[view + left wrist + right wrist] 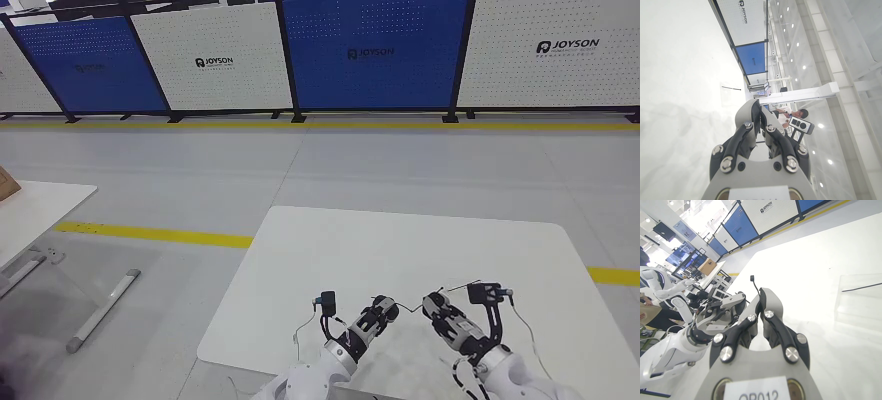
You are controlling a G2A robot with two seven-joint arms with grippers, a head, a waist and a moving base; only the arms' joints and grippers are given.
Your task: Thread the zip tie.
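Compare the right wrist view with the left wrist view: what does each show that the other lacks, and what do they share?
Right wrist view adds: the right pincer shut on a zip tie, its square head sticking out past the tips. Left wrist view adds: the left pincer close up, pads pressed together. Both share: the white table and a spare zip tie lying in a clear tray.
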